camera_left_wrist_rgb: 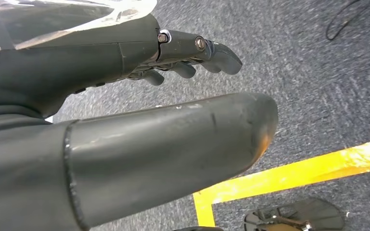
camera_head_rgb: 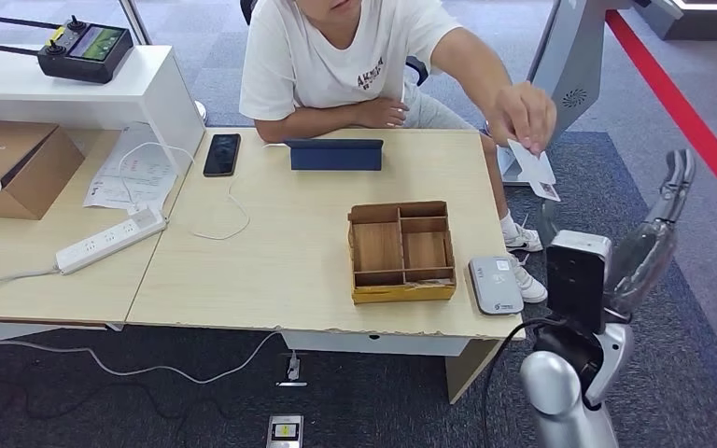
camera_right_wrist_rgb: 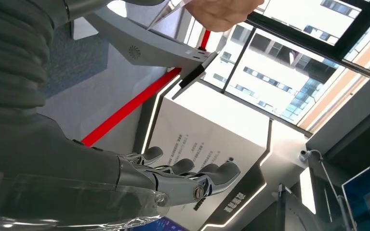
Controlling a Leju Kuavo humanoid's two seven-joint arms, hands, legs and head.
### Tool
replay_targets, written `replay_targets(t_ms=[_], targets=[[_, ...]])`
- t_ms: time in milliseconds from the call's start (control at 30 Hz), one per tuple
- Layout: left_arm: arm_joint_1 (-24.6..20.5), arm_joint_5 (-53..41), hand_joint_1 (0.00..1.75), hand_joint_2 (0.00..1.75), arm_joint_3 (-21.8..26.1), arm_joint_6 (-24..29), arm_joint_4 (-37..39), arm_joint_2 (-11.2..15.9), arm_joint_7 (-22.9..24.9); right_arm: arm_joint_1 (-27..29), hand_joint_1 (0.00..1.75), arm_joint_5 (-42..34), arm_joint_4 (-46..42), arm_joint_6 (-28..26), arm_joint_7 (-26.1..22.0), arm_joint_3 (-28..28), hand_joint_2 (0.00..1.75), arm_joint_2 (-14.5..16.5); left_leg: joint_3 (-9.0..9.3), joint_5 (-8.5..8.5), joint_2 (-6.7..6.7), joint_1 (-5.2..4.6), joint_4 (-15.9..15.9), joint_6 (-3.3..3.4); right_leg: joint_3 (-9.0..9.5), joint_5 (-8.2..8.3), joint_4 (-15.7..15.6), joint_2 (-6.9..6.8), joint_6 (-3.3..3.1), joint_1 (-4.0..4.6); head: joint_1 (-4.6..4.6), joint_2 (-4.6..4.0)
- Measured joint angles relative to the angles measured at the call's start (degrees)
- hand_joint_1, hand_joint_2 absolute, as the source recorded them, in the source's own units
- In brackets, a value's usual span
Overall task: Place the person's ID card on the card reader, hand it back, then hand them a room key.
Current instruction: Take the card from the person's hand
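In the head view a person in a white T-shirt sits at the top of the frame and holds a thin white ID card (camera_head_rgb: 534,166) out past the right edge of the pale wood-grain desk (camera_head_rgb: 271,252), pinched in their hand (camera_head_rgb: 524,114) at upper right. My right hand (camera_head_rgb: 674,189) rises at the far right, silver-grey, slim and glossy under a clear plastic wrap, well apart from the card and to the right of it in the frame. In the right wrist view its dark jointed fingers (camera_right_wrist_rgb: 207,175) lie straight, side by side and slightly fanned, touching nothing and holding nothing.

The grey, rounded-rectangle card reader (camera_head_rgb: 495,285) lies flat on the desk at lower centre-right, just beside a boxy brown wooden tray (camera_head_rgb: 400,252) split into compartments.

My left hand (camera_left_wrist_rgb: 173,110) hangs over speckled grey carpet with yellow tape; its smooth matte thumb and dark fingers (camera_left_wrist_rgb: 212,50) are extended, apart and empty.
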Motion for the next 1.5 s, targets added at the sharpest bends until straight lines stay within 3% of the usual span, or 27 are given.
replay_targets(t_ms=[133, 400, 800, 1333, 1467, 1500], targets=[[-0.4, -0.8, 0.0, 0.0, -0.3, 0.0, 0.0, 0.0, 0.2, -6.2, 0.0, 5.8, 3.4, 2.2, 8.0, 6.1, 1.75, -4.5, 0.01, 0.04, -0.06, 0.0, 0.0, -0.01, -0.03, 0.01, 0.0, -0.03, 0.0, 0.0, 0.01, 0.0], [-0.9, -1.5, 0.0, 0.0, -1.2, 0.0, 0.0, -0.1, 0.7, -13.5, 0.0, 7.7, 10.2, 4.2, 10.6, 14.9, 1.75, -9.3, -0.04, 0.04, -0.09, 0.02, 0.0, -0.03, -0.11, 0.0, 0.0, -0.03, -0.01, 0.02, -0.01, 0.0], [-0.6, -1.3, 0.0, 0.0, -1.5, 0.6, 0.0, -0.1, 0.5, -18.0, 0.0, 4.5, 16.4, 2.4, 9.8, 22.1, 1.75, -10.9, -0.07, 0.04, -0.08, 0.01, 0.0, -0.03, -0.14, 0.0, 0.0, -0.03, -0.01, 0.02, -0.01, 0.0], [-0.6, -1.2, 0.0, 0.0, -1.6, 0.7, 0.0, -0.1, 0.4, -18.8, 0.02, 3.9, 19.6, 1.8, 9.9, 25.4, 1.75, -12.4, -0.07, 0.04, -0.07, 0.01, 0.0, -0.03, -0.16, 0.0, 0.0, -0.03, -0.01, 0.02, -0.01, 0.0], [-0.6, -1.2, 0.0, 0.0, -1.6, 0.8, 0.0, -0.1, 0.3, -18.8, 1.71, 3.8, 19.7, 1.8, 10.0, 25.8, 1.75, -12.6, -0.06, 0.04, -0.07, 0.02, 0.0, -0.03, -0.16, 0.0, 0.0, -0.03, -0.01, 0.02, -0.01, 0.0], [-0.6, -1.2, 0.0, 0.0, -1.6, 0.8, 0.0, -0.1, 0.3, -18.8, 1.75, 3.8, 19.7, 1.9, 10.0, 25.9, 1.75, -12.6, -0.06, 0.04, -0.07, 0.02, 0.0, -0.03, -0.16, 0.0, 0.0, -0.03, -0.01, 0.02, -0.01, 0.0]])
